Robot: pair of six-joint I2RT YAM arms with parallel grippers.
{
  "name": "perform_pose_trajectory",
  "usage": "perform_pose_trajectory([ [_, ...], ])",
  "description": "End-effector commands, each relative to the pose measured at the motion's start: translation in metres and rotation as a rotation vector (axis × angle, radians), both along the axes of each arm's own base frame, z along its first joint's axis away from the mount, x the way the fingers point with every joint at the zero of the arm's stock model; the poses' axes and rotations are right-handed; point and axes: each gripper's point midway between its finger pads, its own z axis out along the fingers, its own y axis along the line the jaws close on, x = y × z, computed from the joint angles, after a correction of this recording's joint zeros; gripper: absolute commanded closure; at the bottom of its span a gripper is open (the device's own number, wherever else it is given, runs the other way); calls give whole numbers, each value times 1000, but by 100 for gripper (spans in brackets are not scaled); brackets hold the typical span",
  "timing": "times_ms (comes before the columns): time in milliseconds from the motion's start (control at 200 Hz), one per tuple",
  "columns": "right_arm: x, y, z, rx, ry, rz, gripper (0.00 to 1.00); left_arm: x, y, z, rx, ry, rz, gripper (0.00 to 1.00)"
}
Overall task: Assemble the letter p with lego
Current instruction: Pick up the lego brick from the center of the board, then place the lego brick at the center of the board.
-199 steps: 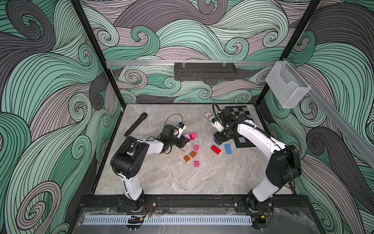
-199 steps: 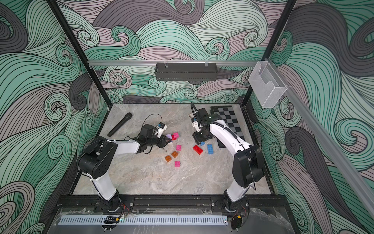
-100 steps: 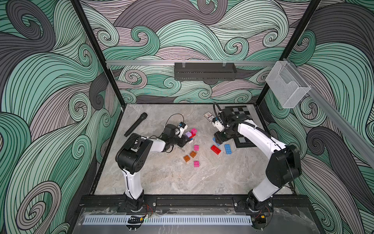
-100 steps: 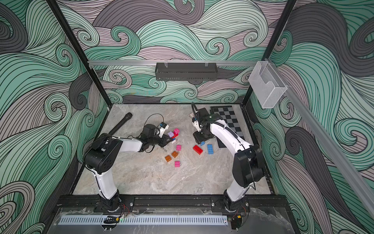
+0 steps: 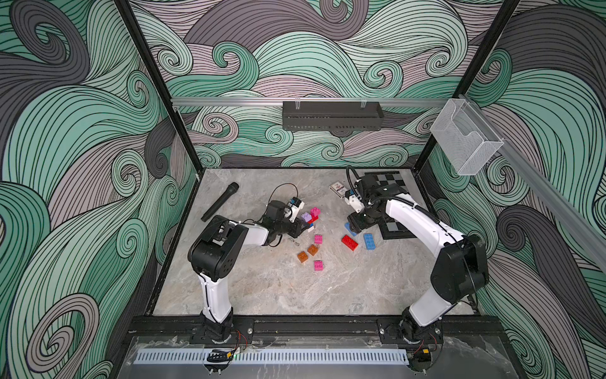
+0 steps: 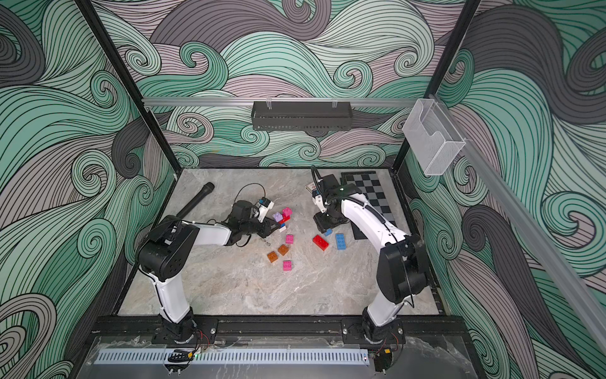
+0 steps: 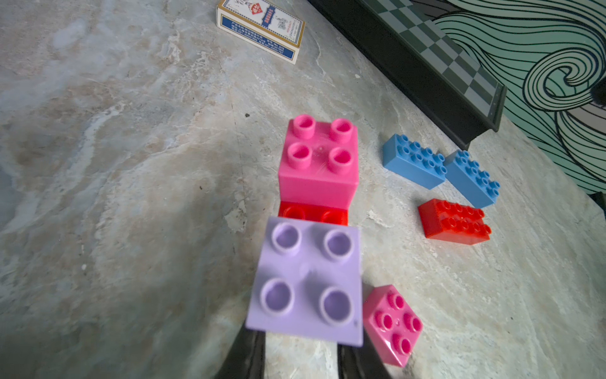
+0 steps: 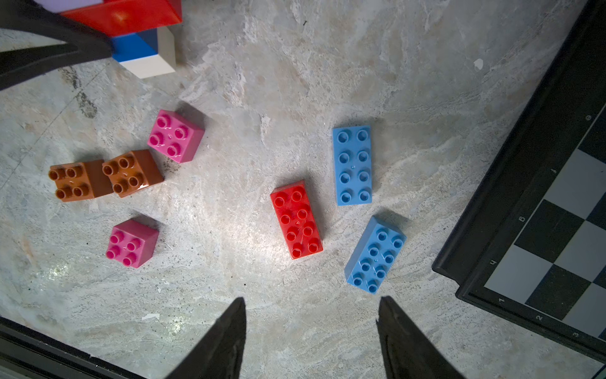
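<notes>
Left fingers [image 7: 249, 356] closed on brick stack [image 7: 308, 282] | marble tabletop [image 5: 262, 288] — swirl-patterned walls [image 5: 295, 49]

Front table [image 5: 278, 288] open, bricks [image 5: 312, 250] mid-table, chessboard [image 5: 392, 182] right

- A stack [image 5: 310, 219], well apart from the chessboard [image 5: 393, 180]: lilac square [image 7: 308, 282] and pink square [image 7: 319, 164] on a red oblong [image 7: 313, 213], over a blue brick [image 8: 134, 49] and white brick [image 8: 152, 65].
- A blue oblong [image 8: 353, 165] and second blue oblong [image 8: 375, 254], studs up, near the chessboard.
- A loose red oblong [image 8: 296, 220] just beside them, farther from it.
- An orange square [image 8: 78, 180] touching a second orange square [image 8: 131, 172]; a loose pink square [image 8: 175, 136] and another pink square [image 8: 131, 242] nearby, farther still.
</notes>
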Motion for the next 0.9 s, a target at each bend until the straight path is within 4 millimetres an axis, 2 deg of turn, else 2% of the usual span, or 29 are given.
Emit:
perform_pose_trajectory([
  [0,4,-3,-1,24,-2,-11,36,-4,-8,27,-25,-85,-46,87],
  [225,20,-15,9,120,-48,-85,37,-29,-20,51,8,-151,-136,89],
  [390,45,-47,34,172,-145,-223,36,-62,-37,67,10,-195,-222,89],
  [585,67,-83,72,202,-287,-356,36,-117,-68,54,29,-195,-308,89],
  [761,76,-92,80,205,-326,-383,36,-160,-97,41,57,-224,-360,90],
  [896,75,-91,78,213,-329,-379,36,-174,-109,31,56,-228,-361,90],
])
